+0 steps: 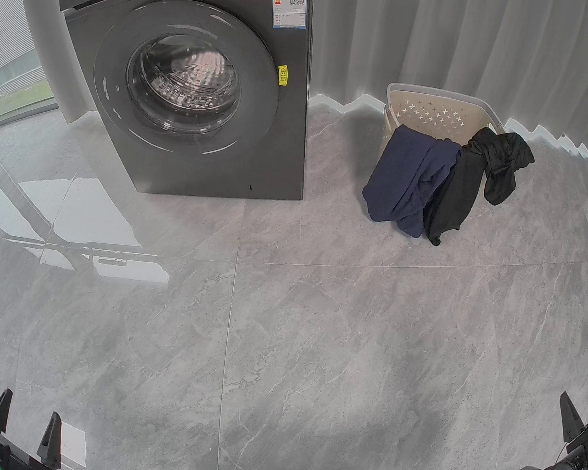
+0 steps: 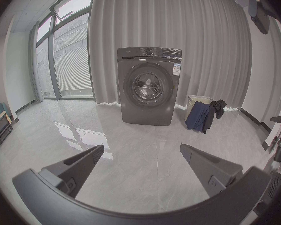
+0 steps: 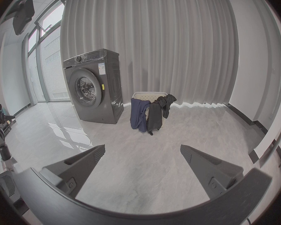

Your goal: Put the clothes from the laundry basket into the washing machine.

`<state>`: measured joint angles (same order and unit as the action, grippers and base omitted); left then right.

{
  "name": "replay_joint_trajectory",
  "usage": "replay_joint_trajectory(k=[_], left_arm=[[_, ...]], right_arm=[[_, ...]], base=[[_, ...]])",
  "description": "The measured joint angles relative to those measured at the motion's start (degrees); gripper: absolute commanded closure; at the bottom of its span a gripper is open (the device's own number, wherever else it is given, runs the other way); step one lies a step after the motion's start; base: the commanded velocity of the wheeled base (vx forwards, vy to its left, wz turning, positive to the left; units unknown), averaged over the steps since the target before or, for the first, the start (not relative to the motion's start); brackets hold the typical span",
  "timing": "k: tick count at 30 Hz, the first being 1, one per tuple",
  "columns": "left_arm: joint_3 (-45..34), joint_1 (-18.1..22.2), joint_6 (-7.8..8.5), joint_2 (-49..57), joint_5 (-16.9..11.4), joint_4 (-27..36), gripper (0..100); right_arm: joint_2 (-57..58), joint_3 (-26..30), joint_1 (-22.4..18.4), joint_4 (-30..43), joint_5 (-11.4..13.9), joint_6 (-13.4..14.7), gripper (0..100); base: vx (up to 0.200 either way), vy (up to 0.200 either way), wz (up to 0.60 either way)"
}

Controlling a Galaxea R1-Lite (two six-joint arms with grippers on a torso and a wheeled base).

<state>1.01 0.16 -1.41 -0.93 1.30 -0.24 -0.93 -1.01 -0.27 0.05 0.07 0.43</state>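
A dark grey front-loading washing machine (image 1: 196, 79) stands on the floor at the far left, its round door shut. To its right, against the curtain, sits a cream laundry basket (image 1: 438, 109). A navy garment (image 1: 408, 177) and a black garment (image 1: 477, 177) hang over the basket's front rim down to the floor. My left gripper (image 1: 25, 420) is low at the near left, open and empty. My right gripper (image 1: 585, 403) is low at the near right, open and empty. Both are far from the basket. The wrist views show the machine (image 2: 148, 86) (image 3: 92, 86) and the clothes (image 2: 204, 114) (image 3: 150, 114) ahead.
Wide grey tiled floor (image 1: 294, 334) lies between me and the machine and basket. A grey curtain (image 1: 470, 34) runs along the back wall. Tall windows (image 2: 68, 57) stand left of the machine. A small stand (image 2: 0, 125) sits by the far left wall.
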Motion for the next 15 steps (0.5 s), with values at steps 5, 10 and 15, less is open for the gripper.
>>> replay_joint_trajectory(k=[5,10,15], left_arm=[[0.0,0.0,0.2,0.0,0.0,0.0,0],[0.0,0.0,-0.37,0.0,0.1,0.0,0],[0.0,0.0,-0.41,0.0,0.2,0.0,0]], right_arm=[[0.0,0.0,0.0,0.0,0.0,0.0,0],[0.0,0.0,-0.1,0.0,0.0,0.0,0],[0.0,0.0,-0.1,0.0,0.0,0.0,0]], base=[[0.08,0.0,0.0],[0.2,0.0,0.0],[0.2,0.0,0.0]])
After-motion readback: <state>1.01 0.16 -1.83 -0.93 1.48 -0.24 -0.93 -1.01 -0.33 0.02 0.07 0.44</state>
